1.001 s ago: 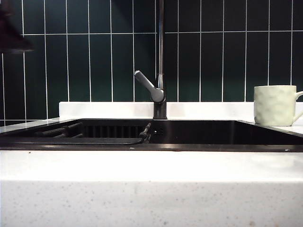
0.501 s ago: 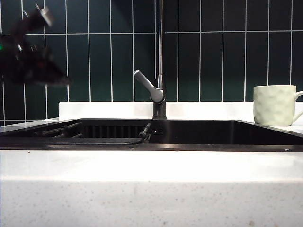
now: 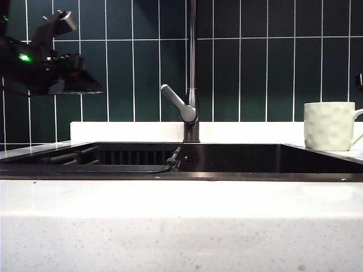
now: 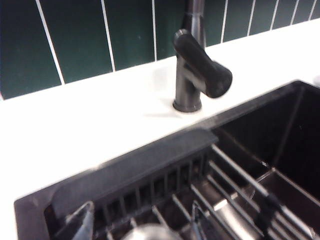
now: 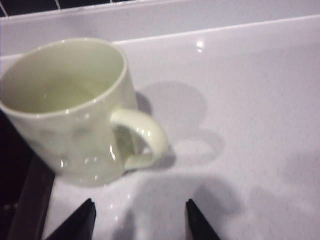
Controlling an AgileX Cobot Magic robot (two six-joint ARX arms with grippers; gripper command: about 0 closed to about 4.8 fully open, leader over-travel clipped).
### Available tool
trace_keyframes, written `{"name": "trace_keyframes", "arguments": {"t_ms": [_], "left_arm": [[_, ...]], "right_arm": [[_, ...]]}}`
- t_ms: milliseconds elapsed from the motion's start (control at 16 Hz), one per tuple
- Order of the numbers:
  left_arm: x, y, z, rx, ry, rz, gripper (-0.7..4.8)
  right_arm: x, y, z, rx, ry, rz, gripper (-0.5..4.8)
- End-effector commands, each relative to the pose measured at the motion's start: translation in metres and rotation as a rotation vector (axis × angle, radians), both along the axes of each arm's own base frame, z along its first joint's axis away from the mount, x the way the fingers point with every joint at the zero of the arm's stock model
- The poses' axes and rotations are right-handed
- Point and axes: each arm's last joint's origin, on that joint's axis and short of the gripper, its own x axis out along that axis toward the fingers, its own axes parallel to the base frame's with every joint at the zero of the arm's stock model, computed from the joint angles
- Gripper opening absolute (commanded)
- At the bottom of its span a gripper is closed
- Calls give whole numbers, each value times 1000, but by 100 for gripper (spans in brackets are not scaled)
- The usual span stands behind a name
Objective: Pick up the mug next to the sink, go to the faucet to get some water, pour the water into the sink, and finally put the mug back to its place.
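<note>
Exterior view — mug [image 3: 329,126] upright, handle rightward, seemingly

mug [image 5: 70,120]: glazed ceramic, glossy, pale cream, shallow dimples on the wall, smooth handle. counter [image 3: 181,226]: white stone-like slab, fine dark speckles, smooth with a soft sheen. sink [image 4: 295,130]: black, matt walls, dull rim. rack [image 4: 225,185] in the sink: thin metal bars, shiny, next to a dark matt plastic-looking slotted piece. faucet [image 3: 192,68]: dark brushed metal pipe, grey satin lever. tiles [image 3: 255,73]: dark green, glossy, white grout. left gripper [image 3: 74,79]: black, hard, partly shiny.
</note>
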Motion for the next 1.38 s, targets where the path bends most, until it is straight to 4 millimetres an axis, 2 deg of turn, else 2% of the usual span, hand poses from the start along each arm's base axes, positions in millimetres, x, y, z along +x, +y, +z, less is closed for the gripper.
{"name": "trace_keyframes", "arguments": {"t_ms": [63, 376, 563, 876, 1189, 1377], "left_arm": [[17, -2, 6, -43, -2, 0, 242], [40, -8, 7, -44, -11, -10, 242], [44, -8, 1, -73, 16, -2, 242], [45, -9, 4, -102, -9, -3, 242], [45, -9, 0, -104, 26, -14, 242], [54, -11, 5, -102, 61, -35, 243]], "right_arm": [[7, 0, 2, -38, -62, 8, 244], [17, -1, -9, -152, -49, 35, 244], [26, -2, -14, -161, -47, 36, 244], [43, -5, -4, -172, -70, -2, 244], [44, -5, -8, -170, -42, -1, 244], [44, -5, -9, -199, -26, -1, 244]]}}
